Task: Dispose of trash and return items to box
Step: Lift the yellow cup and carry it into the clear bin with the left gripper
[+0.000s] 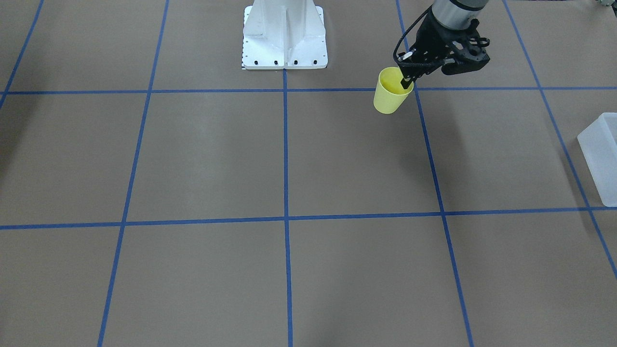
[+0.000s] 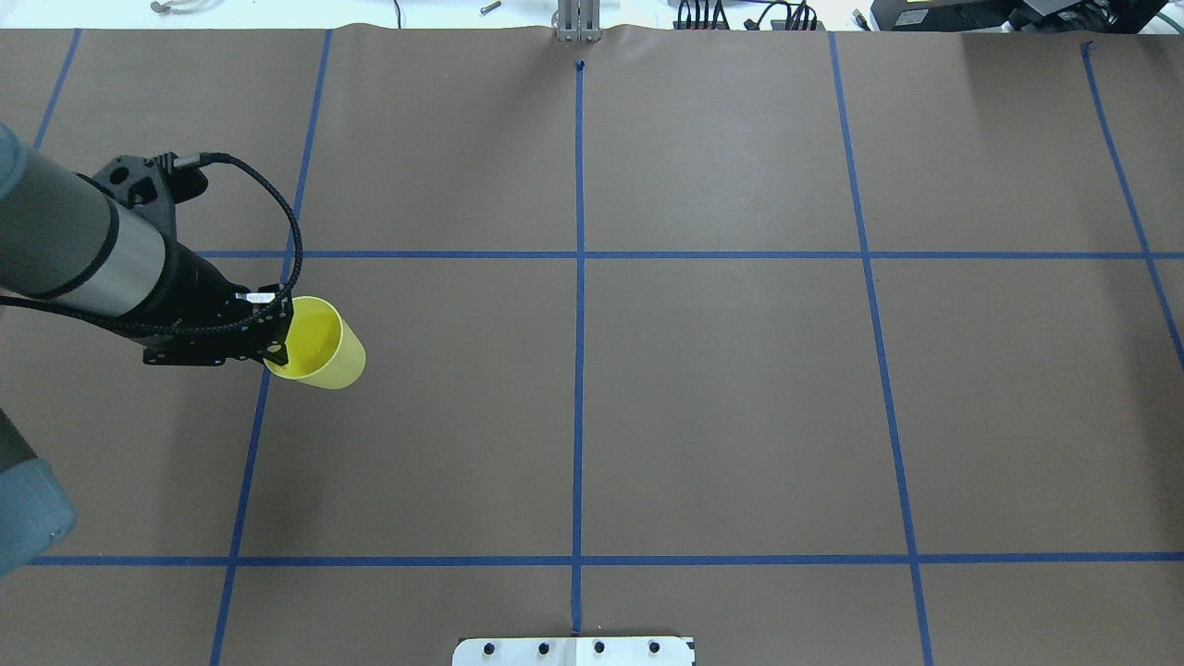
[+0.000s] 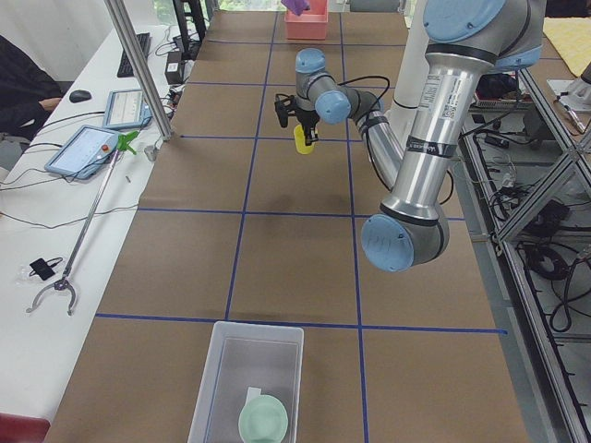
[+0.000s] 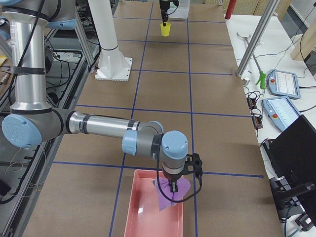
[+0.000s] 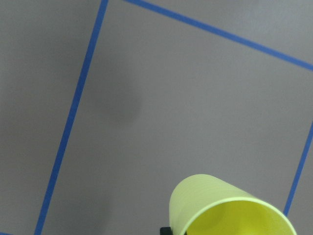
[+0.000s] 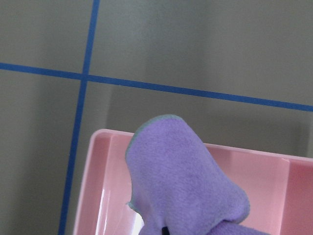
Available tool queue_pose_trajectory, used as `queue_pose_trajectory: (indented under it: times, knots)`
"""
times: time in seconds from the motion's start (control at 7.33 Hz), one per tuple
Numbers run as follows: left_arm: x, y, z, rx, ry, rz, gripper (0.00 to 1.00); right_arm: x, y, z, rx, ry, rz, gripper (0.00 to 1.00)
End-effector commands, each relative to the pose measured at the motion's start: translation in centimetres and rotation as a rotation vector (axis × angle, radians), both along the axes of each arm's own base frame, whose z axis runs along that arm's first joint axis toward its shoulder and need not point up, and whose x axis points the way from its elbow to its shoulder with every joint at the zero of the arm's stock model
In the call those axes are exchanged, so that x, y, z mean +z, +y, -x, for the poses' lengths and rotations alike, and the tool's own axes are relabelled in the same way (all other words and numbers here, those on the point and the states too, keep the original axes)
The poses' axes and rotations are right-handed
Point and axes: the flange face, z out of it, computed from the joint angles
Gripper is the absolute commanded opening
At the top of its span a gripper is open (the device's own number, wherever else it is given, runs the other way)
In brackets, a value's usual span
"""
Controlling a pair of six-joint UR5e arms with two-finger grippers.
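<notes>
My left gripper (image 1: 408, 77) is shut on the rim of the yellow cup (image 1: 389, 95), with one finger inside it. It holds the cup tilted above the table, as the overhead view (image 2: 326, 348) and the left wrist view (image 5: 230, 210) also show. The translucent box (image 3: 231, 369) stands at the table's left end. The mint-green bowl (image 3: 263, 420) lies inside it. My right gripper (image 4: 173, 186) holds a purple cloth (image 6: 181, 181) over a pink tray (image 4: 143, 212) at the table's right end.
The white robot pedestal (image 1: 284, 36) stands at the middle of the robot's side. A corner of the box shows in the front-facing view (image 1: 602, 154). Tablets (image 3: 92, 148) and a grabber tool lie on the white side bench beyond the table.
</notes>
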Motion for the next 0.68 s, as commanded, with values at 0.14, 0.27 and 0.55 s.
queue_pose_trajectory:
  times: [0.14,0.27,0.55]
  knots:
    - [1.9,-4.8,8.2,0.008,-0.081,-0.079,0.0,4.9,0.9,-1.3,-0.024,0.003,0.058,0.02]
    - [3.2,-6.5,12.5,0.027,-0.117,-0.107,0.0,5.8,2.0,-1.1,-0.024,0.008,0.078,0.99]
    - [6.8,-10.1,21.0,0.055,-0.153,-0.145,0.0,4.7,1.6,-1.1,-0.024,0.005,0.052,1.0]
